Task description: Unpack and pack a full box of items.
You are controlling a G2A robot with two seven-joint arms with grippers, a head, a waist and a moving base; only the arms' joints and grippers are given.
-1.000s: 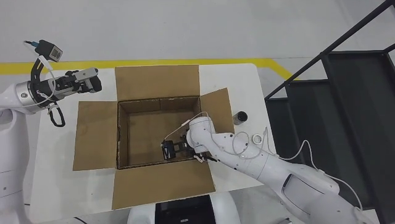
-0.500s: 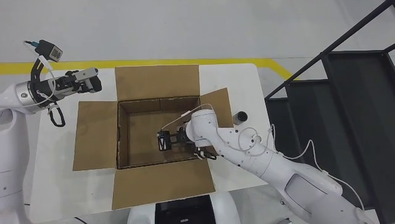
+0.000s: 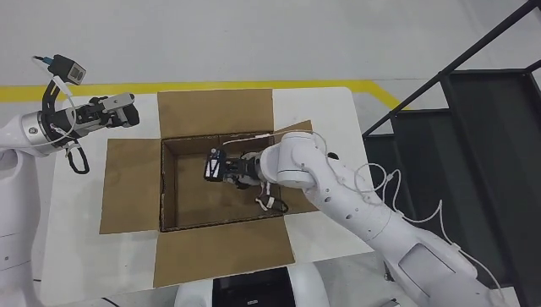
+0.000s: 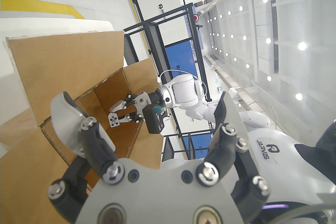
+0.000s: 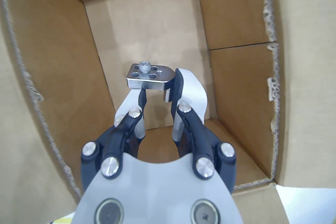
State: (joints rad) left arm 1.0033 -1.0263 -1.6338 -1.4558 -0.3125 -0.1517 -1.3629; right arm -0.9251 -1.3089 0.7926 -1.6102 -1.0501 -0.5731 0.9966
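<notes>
Plainly, the right hand (image 5: 157, 89) is closed on a small metal plate (image 5: 148, 72). One dark pad presses against the plate's end, and the other finger sits under its opposite edge. The plate lies right at the fingertips. Its long axis runs crosswise from finger to finger, and its drilled face, with a screw head in it, is in plain sight. The grip looks shallow and held only at the tips, so a jolt could tilt the piece.

The hand and plate sit inside the mouth of the open cardboard box (image 3: 162, 184), with brown walls on every side of the hand and the box floor straight ahead of the fingertips. From the left wrist view, the hand seems to hang at about rim height rather than down near the floor.

The left hand (image 3: 125, 111) is spread open and grips nothing. It hangs over the tabletop (image 3: 76, 248), outside the box and well apart from the plate, with its fingers pointing toward the box.

Since the right hand already holds the plate, the coming move is probably its own. That move is either straight ahead of the fingertips to set the plate on the floor, or back out past the rim. The views do not settle which.
</notes>
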